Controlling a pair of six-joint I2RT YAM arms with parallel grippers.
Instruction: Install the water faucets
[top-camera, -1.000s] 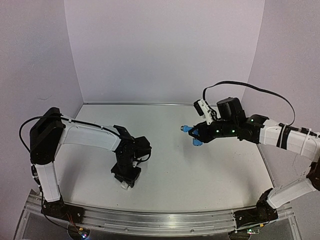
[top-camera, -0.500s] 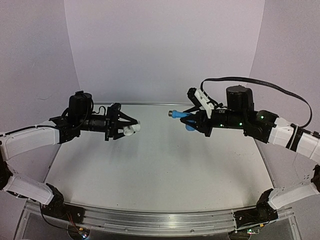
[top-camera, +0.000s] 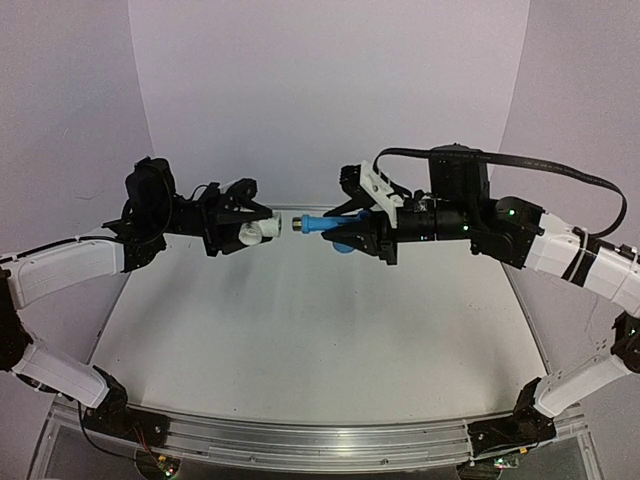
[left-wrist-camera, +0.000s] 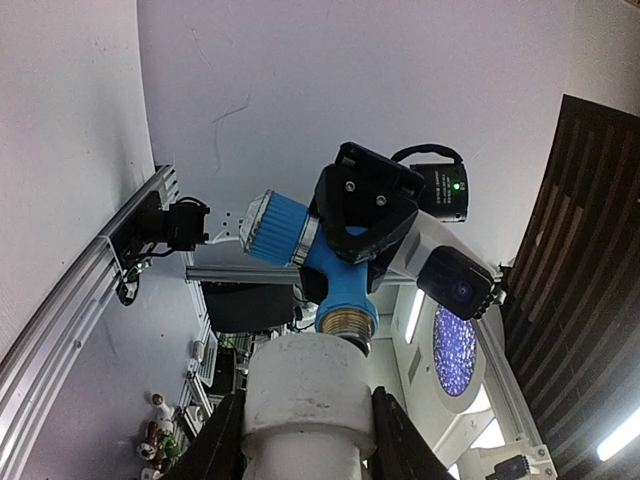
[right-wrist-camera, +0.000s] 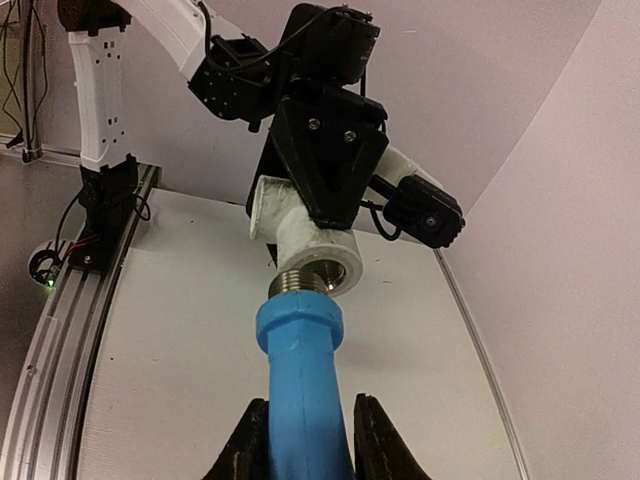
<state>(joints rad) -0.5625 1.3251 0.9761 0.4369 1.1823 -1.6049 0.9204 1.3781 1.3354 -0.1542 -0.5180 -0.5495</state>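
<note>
Left end effector (top-camera: 250, 222) is clamped on the white pipe fitting (top-camera: 260, 231); right end effector (top-camera: 345, 228) is clamped on the body of the blue tap (top-camera: 322, 224). Both parts are held in the air above the tabletop (top-camera: 320, 340), facing each other towards its far side. The tap's threaded metal end (right-wrist-camera: 303, 281) sits a short gap away from the fitting's open port (right-wrist-camera: 333, 268); the threads have not yet engaged. Step in hand, as judged: mating the tap into the fitting. Bring the two axes into one line before advancing, since the right wrist view suggests a slight angle between tap and port. Hold the fitting fixed with the left arm. Advance the tap slowly while rotating it, and stop if it binds; cross-threading is the likely fault. Grip both parts firmly, as either could slip and drop.
</note>
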